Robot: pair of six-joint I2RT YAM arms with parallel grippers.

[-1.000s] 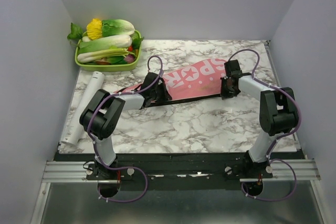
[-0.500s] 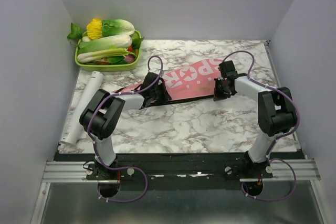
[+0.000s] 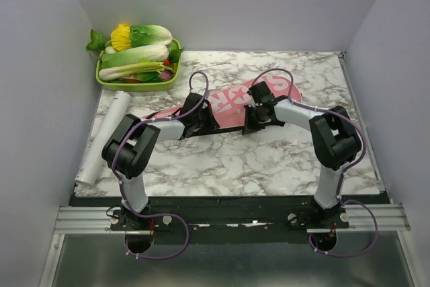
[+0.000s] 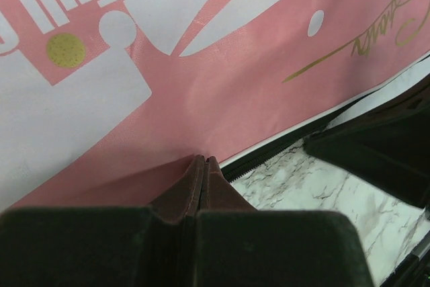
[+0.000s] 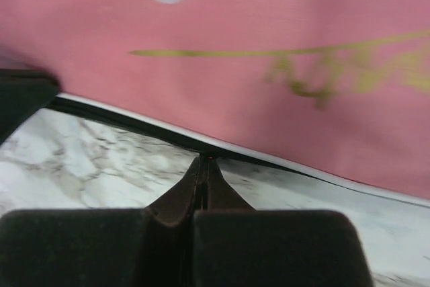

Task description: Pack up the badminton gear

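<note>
Marble table; cover; tube; tray

On the pink cover, mid-frame in the top view, I could read only part of the big white lettering: a star and an "R". My left wrist view showed white "Full" at upper left, cut off by the frame edge. The gold signature scrawl was unreadable in both wrist views.

We get soft, even overhead light in the top view, with faint shadows on the white marble-patterned tabletop. Our right wrist view is motion-smeared: gold script on the long pink fabric cover blurs toward 3 o'clock. The left wrist view is crisp.
</note>
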